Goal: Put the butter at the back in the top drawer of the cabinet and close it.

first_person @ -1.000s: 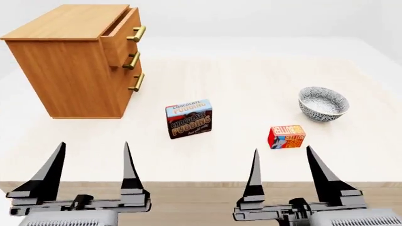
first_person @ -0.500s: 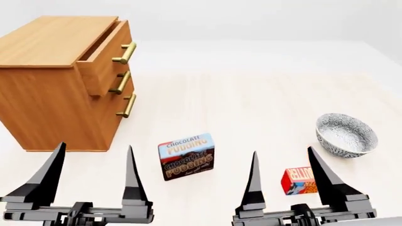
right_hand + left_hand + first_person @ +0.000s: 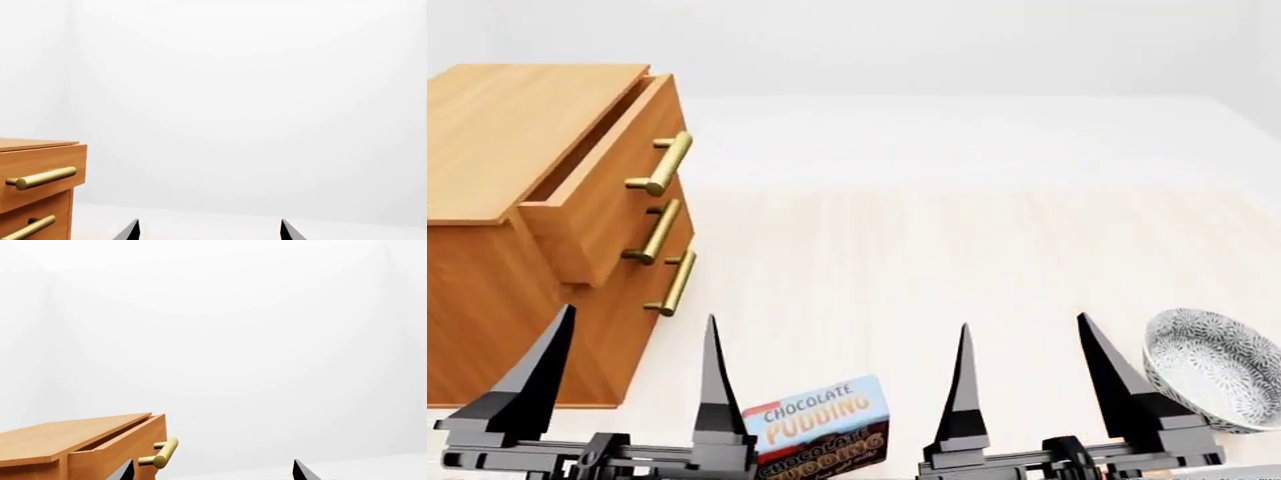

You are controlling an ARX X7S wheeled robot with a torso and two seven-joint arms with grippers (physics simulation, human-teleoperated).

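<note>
Both black pincers, the left pincer (image 3: 634,375) and the right pincer (image 3: 1028,375), stand spread apart and empty along the lower edge of the head view. The small red-and-orange butter box appears in no current view, so its place relative to either pincer cannot be told. By judgement it is light and stiff-sided, best pinched across its narrow faces. At upper left, the honey-coloured wooden cabinet (image 3: 494,290) shows its top drawer (image 3: 601,200) pulled ajar.
</note>
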